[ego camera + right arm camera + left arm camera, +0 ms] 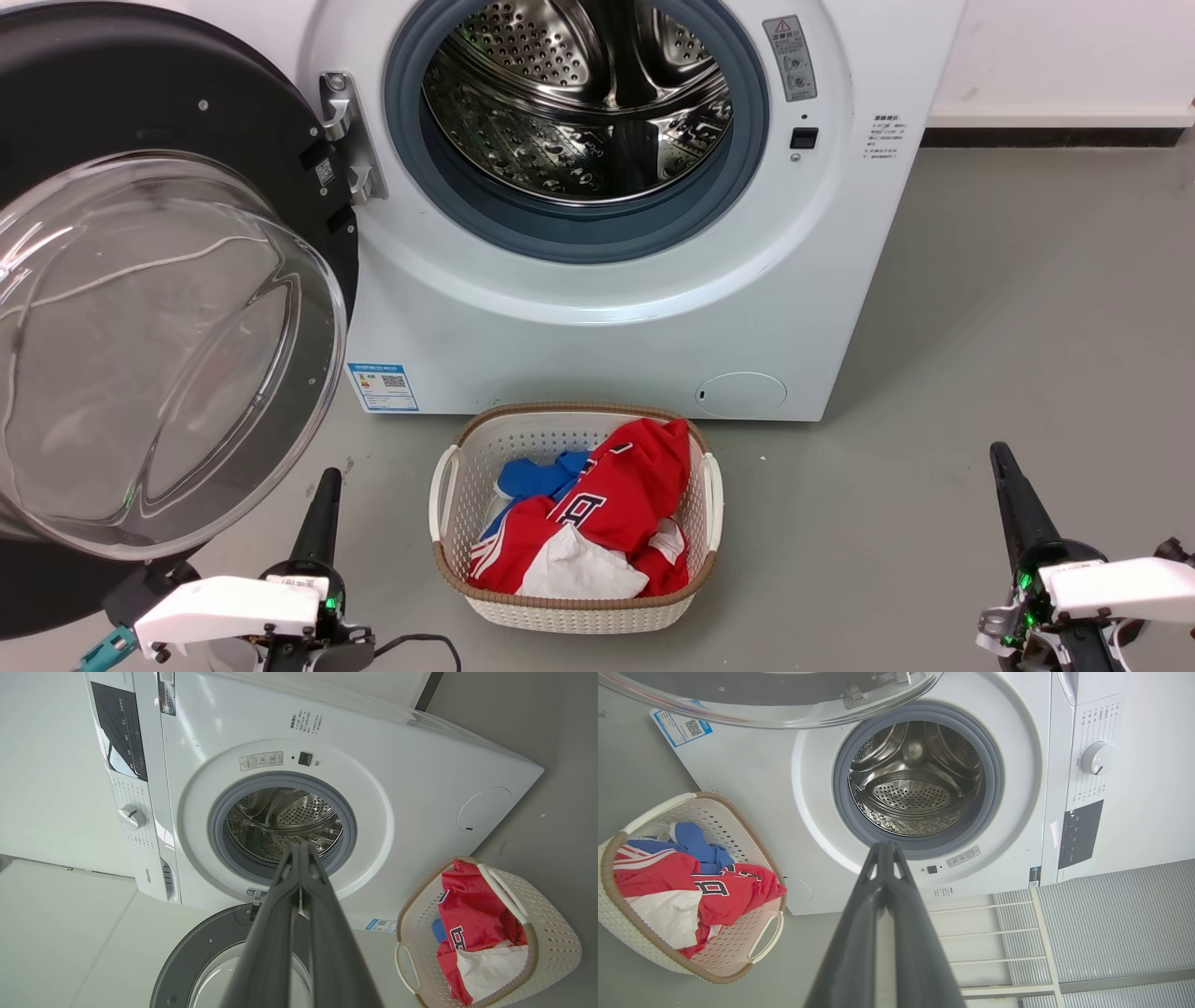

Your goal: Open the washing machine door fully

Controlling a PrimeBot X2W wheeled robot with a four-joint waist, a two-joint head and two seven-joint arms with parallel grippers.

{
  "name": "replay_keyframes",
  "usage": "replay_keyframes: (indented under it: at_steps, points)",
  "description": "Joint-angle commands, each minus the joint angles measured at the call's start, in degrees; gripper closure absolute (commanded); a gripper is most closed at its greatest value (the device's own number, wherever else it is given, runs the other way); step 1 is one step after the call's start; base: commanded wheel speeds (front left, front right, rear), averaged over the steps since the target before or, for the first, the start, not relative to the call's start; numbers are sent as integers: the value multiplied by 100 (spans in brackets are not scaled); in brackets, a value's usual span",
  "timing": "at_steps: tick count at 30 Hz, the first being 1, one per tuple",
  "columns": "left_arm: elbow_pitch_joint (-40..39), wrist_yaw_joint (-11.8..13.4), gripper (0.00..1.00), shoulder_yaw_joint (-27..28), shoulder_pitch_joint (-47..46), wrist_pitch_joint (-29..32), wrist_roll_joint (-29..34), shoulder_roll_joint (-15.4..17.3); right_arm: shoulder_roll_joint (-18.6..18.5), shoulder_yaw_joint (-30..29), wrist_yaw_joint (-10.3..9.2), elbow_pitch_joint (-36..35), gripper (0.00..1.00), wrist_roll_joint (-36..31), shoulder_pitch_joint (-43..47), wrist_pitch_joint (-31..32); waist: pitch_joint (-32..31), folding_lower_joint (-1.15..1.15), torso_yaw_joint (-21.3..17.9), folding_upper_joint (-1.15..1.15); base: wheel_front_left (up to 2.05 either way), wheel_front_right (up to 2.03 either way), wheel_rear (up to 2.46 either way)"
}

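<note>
Door state: the washing machine door is swung out on its hinge to 9 o'clock of the drum, with its glass bowl turned toward the head camera. The task is judged done or nearly done. Whether the hinge stop is reached cannot be told.

Risks:
- The left end effector is parked just beside the door's lower rim, at about 5 o'clock of the glass. The bowl could be struck by any lift or inward sweep.
- If more push is applied against a door already at its stop, the hinge would be strained.
- The door is not gripped, so a rebound toward the opening cannot be ruled out.
- The laundry basket sits on the floor at 6 o'clock of the machine. It could be clipped if the base is driven forward.

Pose: both arms are held low, fingers pointing to 12 o'clock in the head view. The right end effector is well apart from the door, at 3 o'clock of the basket. Both end effectors are clenched on nothing, with the fingers pressed together in each wrist view.
</note>
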Motion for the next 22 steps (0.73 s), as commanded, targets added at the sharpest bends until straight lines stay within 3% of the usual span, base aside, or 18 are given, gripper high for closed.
replay_keyframes:
  at_steps: [1,22]
  points:
    - [-7,-29,100,27,-124,41,-145,4,-25,-17,0,12,100,140,-131,32,1,0,-2,0,0,0,0]
    - [77,-94,100,118,-248,267,-1074,1,2,-82,1,186,100,998,-317,279,20,0,-32,0,0,0,0]
